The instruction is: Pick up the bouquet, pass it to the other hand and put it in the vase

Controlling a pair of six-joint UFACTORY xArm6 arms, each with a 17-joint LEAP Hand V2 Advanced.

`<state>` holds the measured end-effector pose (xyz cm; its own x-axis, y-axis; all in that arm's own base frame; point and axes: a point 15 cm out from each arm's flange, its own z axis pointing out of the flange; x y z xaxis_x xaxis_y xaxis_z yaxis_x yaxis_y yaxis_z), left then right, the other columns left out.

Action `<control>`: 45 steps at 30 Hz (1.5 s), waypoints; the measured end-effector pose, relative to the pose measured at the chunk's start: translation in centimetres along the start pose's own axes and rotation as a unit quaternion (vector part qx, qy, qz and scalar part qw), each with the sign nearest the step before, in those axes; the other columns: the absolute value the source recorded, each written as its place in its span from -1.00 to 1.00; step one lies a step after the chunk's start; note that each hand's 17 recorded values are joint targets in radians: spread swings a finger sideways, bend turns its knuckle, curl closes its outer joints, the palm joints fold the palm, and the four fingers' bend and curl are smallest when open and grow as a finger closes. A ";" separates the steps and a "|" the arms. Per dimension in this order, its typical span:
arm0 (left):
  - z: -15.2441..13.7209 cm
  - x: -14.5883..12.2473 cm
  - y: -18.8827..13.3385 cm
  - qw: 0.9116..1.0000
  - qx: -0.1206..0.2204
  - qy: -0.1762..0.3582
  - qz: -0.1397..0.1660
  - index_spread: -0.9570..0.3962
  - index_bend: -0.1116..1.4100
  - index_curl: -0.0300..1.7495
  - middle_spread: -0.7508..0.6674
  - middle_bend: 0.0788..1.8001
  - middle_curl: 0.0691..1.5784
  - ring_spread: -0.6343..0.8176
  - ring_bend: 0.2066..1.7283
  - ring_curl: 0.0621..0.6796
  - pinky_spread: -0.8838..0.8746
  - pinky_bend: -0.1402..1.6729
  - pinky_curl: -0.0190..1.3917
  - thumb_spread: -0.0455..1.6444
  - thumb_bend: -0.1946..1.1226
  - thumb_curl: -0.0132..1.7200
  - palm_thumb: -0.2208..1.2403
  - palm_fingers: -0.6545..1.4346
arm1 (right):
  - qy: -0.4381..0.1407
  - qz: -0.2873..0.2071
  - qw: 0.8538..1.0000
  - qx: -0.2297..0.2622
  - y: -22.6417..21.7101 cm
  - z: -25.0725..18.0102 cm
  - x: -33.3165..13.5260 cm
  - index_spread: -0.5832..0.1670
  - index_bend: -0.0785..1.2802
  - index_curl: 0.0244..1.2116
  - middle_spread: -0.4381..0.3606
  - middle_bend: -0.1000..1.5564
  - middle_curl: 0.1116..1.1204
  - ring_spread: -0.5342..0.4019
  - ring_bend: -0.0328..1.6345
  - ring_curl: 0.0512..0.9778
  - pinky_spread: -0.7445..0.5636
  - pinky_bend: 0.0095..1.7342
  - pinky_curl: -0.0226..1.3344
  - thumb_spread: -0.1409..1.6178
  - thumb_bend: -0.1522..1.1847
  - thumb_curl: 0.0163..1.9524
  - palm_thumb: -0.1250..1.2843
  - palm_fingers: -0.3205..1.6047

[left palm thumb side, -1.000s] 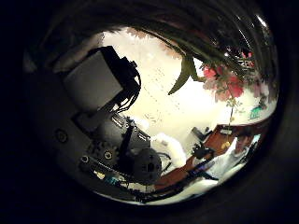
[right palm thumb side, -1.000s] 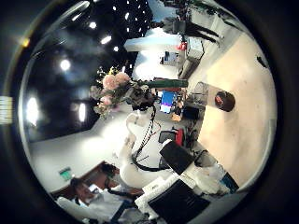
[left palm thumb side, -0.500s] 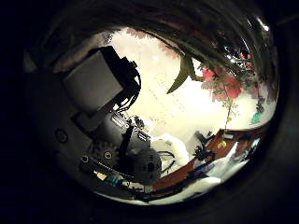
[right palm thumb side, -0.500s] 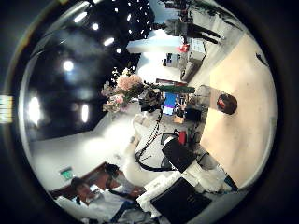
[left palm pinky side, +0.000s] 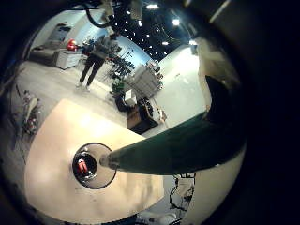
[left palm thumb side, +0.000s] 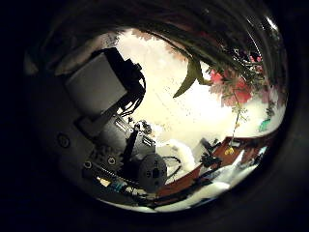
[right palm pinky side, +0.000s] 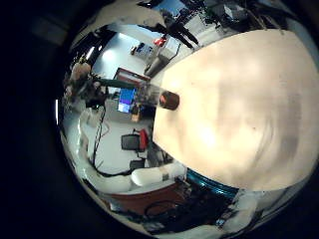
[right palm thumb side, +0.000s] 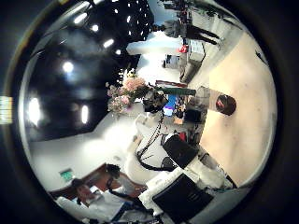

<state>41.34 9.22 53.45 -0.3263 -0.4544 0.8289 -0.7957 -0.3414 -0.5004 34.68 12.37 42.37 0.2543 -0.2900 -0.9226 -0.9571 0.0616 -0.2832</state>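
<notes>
Bouquet (right palm thumb side: 131,91) sits in the left hand (right palm thumb side: 157,97), whose fingers look curled round its dark green stem (left palm pinky side: 178,145). That stem runs lengthwise down toward the vase (left palm pinky side: 91,166) on the pale table (left palm pinky side: 56,141), its tip seemingly just over the rim. I cannot tell the right hand's fingers.

Dark ceiling with rows of small lights (right palm thumb side: 93,42), pale table (right palm pinky side: 239,110), cluttered room beyond.
</notes>
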 end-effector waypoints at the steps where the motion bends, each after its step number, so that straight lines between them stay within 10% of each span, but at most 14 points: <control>1: 0.0 -0.2 -0.1 1.000 0.002 -0.001 -0.001 -0.45 0.47 0.15 -0.52 0.48 -0.07 -0.66 0.69 0.71 -0.81 0.19 0.99 0.39 -0.71 -0.02 0.54 0.69 | 0.000 0.000 1.000 0.000 0.0 0.0 0.0 -0.41 -0.66 -0.60 0.29 -0.57 -0.55 0.56 -0.18 -0.63 0.84 -0.10 -0.52 0.33 -0.81 -0.54 0.08 -0.59; 20: 2.3 -6.5 -0.1 0.997 -0.031 0.027 -0.073 -0.46 0.25 0.11 -0.50 0.37 -0.15 -0.68 0.51 0.49 -0.83 0.11 0.77 0.32 -0.78 -0.21 0.11 0.69 | -0.010 0.025 1.000 -0.003 1.3 0.7 1.8 -0.39 -0.65 -0.58 0.26 -0.59 -0.54 0.57 -0.22 -0.65 0.85 -0.12 -0.58 0.34 -0.81 -0.54 0.09 -0.54; 24: 2.8 -8.1 0.3 0.995 -0.042 0.027 -0.088 -0.35 0.06 0.06 -0.41 0.11 -0.20 -0.57 0.18 0.36 -0.80 -0.05 0.64 0.29 -0.82 -0.32 -0.18 0.01 | -0.010 0.025 1.000 -0.003 1.3 0.7 1.8 -0.39 -0.65 -0.58 0.26 -0.60 -0.54 0.57 -0.22 -0.65 0.86 -0.13 -0.59 0.34 -0.81 -0.54 0.09 -0.53; 25: 2.8 -8.4 0.3 0.995 -0.045 0.027 -0.089 -0.22 -0.07 0.02 -0.23 -0.09 -0.24 -0.39 0.13 0.35 -0.67 -0.25 0.63 0.26 -0.84 -0.36 -0.30 -0.42 | -0.009 0.025 1.000 -0.004 1.3 0.7 1.8 -0.39 -0.65 -0.58 0.26 -0.60 -0.54 0.57 -0.22 -0.65 0.86 -0.13 -0.59 0.34 -0.81 -0.54 0.09 -0.53; 28: 3.2 -9.1 1.0 0.993 -0.074 0.028 -0.085 0.02 -0.53 -0.17 0.20 -0.46 -0.47 0.00 0.02 0.00 -0.35 -0.43 0.55 0.17 -0.88 -0.45 -0.58 -0.72 | -0.010 0.024 1.000 -0.004 1.3 0.7 1.8 -0.39 -0.65 -0.58 0.26 -0.61 -0.54 0.57 -0.22 -0.66 0.86 -0.12 -0.60 0.35 -0.81 -0.54 0.10 -0.53; 36: 0.6 -13.7 1.1 0.984 -0.136 0.030 -0.110 0.29 -0.76 -0.47 0.74 -0.77 -0.69 0.58 -0.35 -0.47 0.44 -0.69 0.11 0.02 -0.79 -0.54 -0.73 -0.64 | -0.010 0.024 1.000 -0.004 1.4 0.7 1.9 -0.39 -0.65 -0.58 0.26 -0.61 -0.53 0.56 -0.22 -0.66 0.85 -0.12 -0.61 0.35 -0.81 -0.54 0.10 -0.52; 45: -2.8 -17.5 2.7 0.982 -0.125 0.014 -0.142 0.34 -0.73 -0.65 0.84 -0.88 -0.73 0.74 -0.49 -0.61 0.69 -0.67 -0.22 -0.01 -0.78 -0.59 -0.73 -0.57 | -0.008 0.026 1.000 -0.005 1.5 0.7 2.0 -0.40 -0.64 -0.56 0.26 -0.62 -0.54 0.56 -0.24 -0.66 0.86 -0.15 -0.63 0.35 -0.81 -0.54 0.10 -0.50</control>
<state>43.48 18.56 38.34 -0.0837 -0.3451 0.9348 -0.9559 -0.2371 -0.1731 33.84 12.54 39.90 0.2073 -0.2708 -0.9400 -0.9702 0.0661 -0.2330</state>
